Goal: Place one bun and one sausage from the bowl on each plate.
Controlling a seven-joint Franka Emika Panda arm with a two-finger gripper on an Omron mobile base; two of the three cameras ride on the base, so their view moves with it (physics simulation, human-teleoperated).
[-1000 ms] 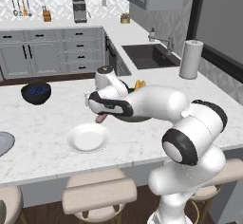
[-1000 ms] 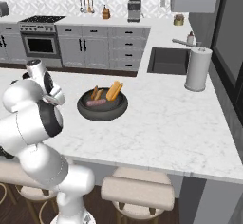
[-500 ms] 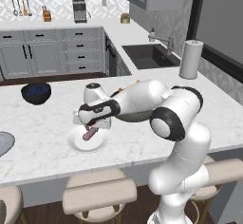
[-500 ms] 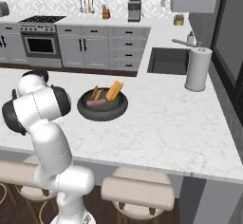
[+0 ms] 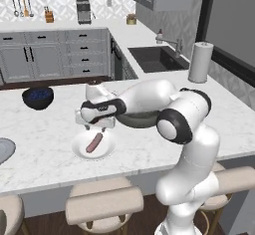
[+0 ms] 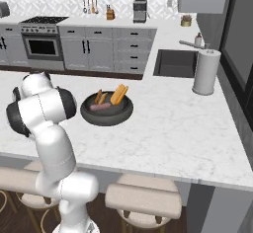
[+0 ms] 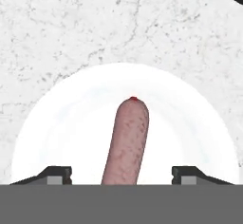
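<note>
One sausage (image 7: 128, 140) lies flat on the white plate (image 7: 194, 123), free of my fingers. My gripper (image 7: 122, 174) is open, its fingertips (image 7: 59, 173) standing wide on either side of the sausage without touching it. From the left base view the gripper (image 5: 97, 127) hovers just over the white plate (image 5: 79, 152) and the sausage (image 5: 93, 142). The dark bowl (image 6: 106, 118) still holds two buns (image 6: 118, 94) and another sausage (image 6: 100, 107). The grey plate (image 5: 3, 150) shows at the far left edge.
A glossy black bowl (image 5: 38, 96) stands behind the plates on the left. A paper towel roll (image 5: 199, 61) and the sink (image 5: 158, 58) are at the back right. Stools (image 5: 102, 204) line the counter's front edge.
The gripper came down over the white plate with the sausage, then opened; the sausage now lies loose on the plate.
</note>
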